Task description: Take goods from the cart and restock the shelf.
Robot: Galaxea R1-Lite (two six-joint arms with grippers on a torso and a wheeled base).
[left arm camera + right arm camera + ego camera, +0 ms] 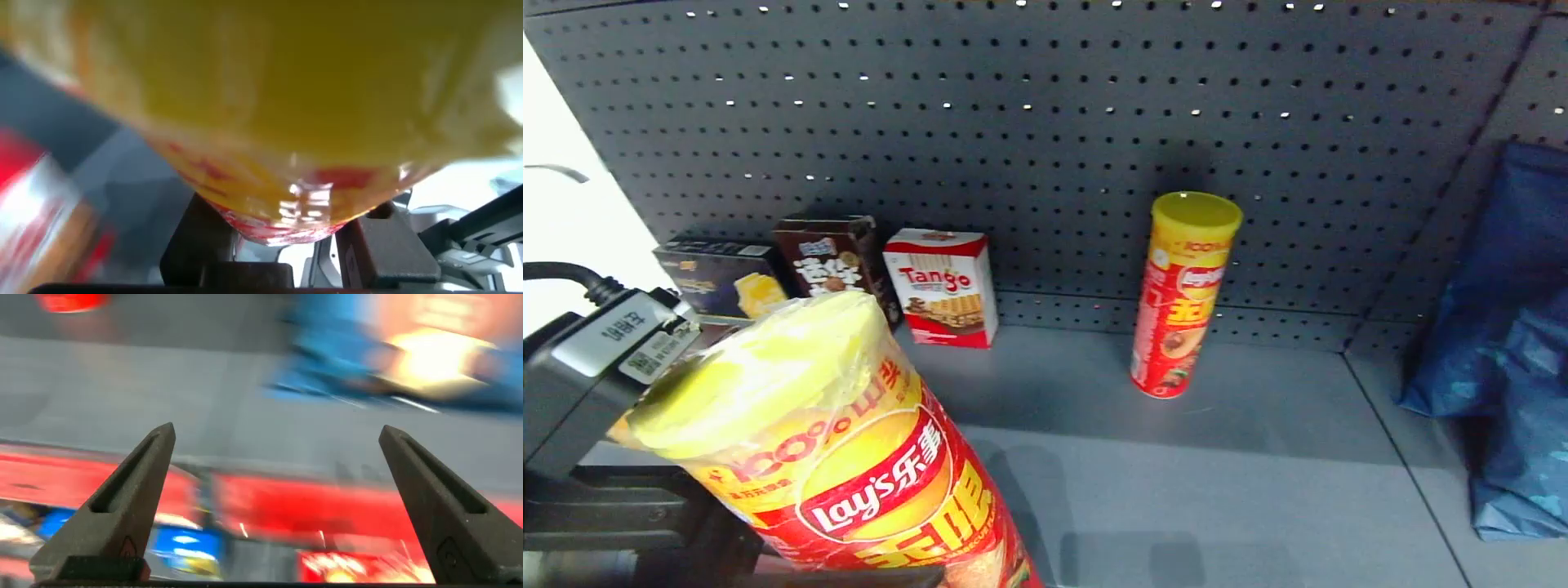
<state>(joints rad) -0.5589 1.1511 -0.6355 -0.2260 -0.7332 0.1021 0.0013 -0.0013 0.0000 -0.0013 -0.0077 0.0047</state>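
A tall chip can, red with a yellow plastic lid, leans in the left foreground just in front of the shelf. My left gripper is shut on its lower body; in the left wrist view the can's yellow and red wall sits right against the camera. A second, matching chip can stands upright on the grey shelf board near the pegboard back. My right gripper is open with nothing between its fingers, over a grey shelf surface with a red edge strip.
Three snack boxes stand at the shelf's back left: a dark one, a brown one and a red-and-white wafer box. Blue bags fill the right end. Open shelf board lies between the boxes, the standing can and the front edge.
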